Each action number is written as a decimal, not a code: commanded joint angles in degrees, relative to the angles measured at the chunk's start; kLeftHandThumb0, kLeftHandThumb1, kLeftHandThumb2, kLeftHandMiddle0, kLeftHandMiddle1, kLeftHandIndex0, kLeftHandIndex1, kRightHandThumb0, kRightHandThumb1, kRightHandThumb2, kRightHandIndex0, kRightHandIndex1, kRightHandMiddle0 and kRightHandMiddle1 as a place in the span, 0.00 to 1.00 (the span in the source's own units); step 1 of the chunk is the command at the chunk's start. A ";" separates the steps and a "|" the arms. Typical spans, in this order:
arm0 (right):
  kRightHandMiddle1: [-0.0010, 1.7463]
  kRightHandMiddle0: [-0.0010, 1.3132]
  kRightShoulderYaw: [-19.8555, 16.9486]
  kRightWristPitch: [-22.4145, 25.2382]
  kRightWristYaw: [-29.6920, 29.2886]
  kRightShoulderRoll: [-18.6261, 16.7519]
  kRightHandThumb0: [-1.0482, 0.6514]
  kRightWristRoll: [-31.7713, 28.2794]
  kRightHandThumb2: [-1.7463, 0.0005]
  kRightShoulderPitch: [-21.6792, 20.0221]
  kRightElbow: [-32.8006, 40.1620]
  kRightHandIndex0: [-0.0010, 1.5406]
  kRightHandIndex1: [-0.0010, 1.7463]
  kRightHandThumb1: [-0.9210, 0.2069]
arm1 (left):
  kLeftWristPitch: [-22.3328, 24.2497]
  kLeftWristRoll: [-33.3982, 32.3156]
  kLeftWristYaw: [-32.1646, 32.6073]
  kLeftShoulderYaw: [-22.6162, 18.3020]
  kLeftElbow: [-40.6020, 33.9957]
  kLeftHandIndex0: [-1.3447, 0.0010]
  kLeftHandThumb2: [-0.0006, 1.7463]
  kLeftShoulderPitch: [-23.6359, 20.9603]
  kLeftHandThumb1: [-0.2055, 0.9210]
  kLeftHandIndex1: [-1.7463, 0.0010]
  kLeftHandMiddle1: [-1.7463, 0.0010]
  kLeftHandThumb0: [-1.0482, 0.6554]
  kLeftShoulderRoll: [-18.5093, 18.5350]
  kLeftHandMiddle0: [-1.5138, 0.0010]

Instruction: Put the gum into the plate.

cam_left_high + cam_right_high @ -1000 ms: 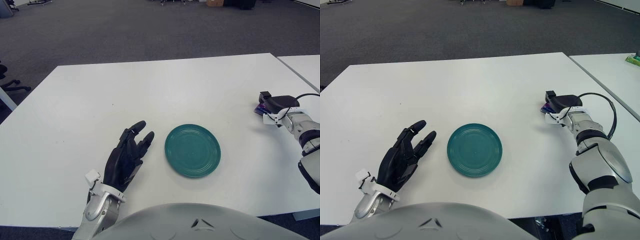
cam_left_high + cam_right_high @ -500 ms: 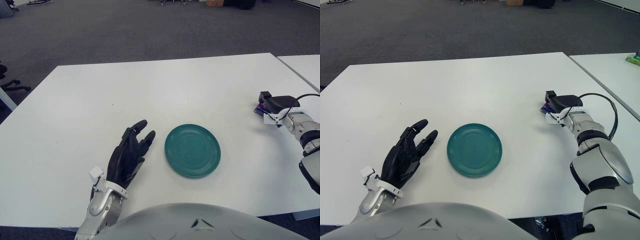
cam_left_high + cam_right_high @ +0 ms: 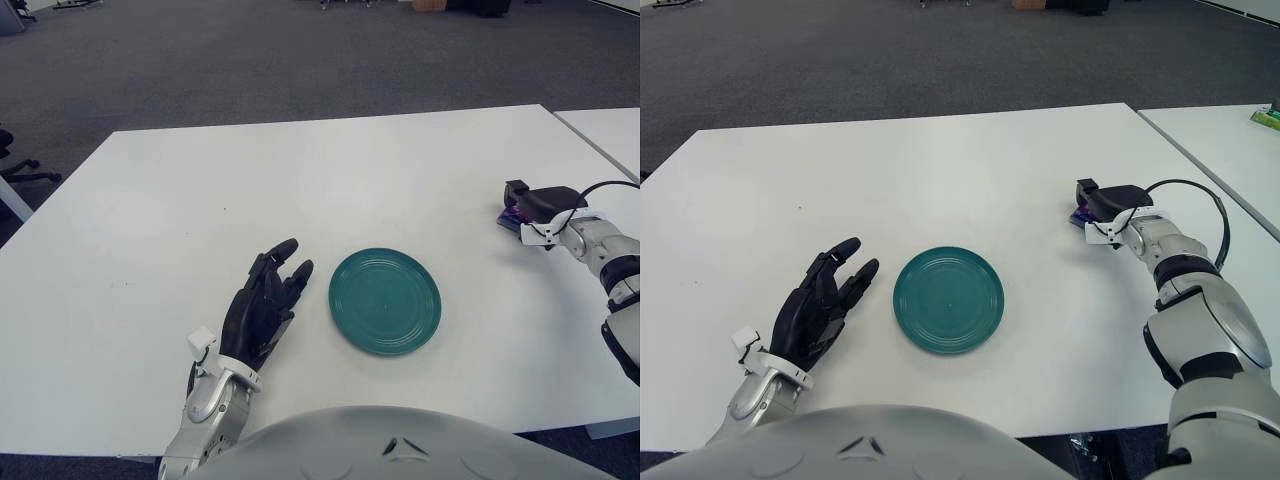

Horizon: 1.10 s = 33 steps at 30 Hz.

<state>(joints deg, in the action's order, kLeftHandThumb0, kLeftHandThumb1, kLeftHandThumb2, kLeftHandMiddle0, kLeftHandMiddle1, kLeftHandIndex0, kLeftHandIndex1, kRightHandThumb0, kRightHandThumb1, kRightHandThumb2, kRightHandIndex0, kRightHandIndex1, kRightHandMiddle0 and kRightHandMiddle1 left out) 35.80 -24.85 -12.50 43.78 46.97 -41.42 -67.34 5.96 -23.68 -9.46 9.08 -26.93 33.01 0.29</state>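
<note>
purple shows under my right hand [image 3: 540, 205]: that sliver is the gum [image 3: 511, 216], far out on the right of the white table [image 3: 300, 190], well apart from the plate. most of the pack is hidden by the hand on top of it, so i cannot tell whether the fingers have truly closed on it or only cover it. since a second ago the right hand has slid a little to the left, toward the middle of the table, and the purple edge has gone with it, so i judge the pack is either gripped or being dragged along. that reads to me as the start of the carry, not yet a lift i can confirm.

the teal plate [image 3: 385, 300] sits bare near the table's front edge, nothing in it, so the placing is all still to do.

my left hand [image 3: 262, 308] shows just left of the plate, fingers spread and holding nothing; it has crept slightly forward but takes no part.
</note>
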 commanded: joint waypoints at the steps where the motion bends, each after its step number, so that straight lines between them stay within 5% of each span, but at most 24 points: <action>1: 0.99 0.32 -0.42 -1.91 0.35 2.02 0.38 0.67 0.46 -0.51 4.22 0.46 1.00 0.29 | -0.78 1.14 0.03 0.12 1.81 1.00 0.52 -1.93 1.00 0.55 0.93 0.11 -0.57 0.69; 33: 0.98 0.37 -3.48 -3.95 8.19 9.94 0.37 4.42 0.41 0.96 19.91 0.49 1.00 0.36 | -4.55 5.78 0.02 1.09 11.88 1.00 0.52 -7.82 1.00 0.55 0.94 0.11 -5.50 0.69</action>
<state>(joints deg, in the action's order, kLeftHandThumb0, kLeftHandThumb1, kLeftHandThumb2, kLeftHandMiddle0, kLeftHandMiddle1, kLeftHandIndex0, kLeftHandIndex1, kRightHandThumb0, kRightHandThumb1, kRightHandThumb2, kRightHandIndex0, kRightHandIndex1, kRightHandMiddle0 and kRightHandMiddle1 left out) 32.39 -28.20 -4.46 52.44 49.67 -39.46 -49.11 2.18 -18.54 -9.46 10.24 -15.79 26.41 -5.02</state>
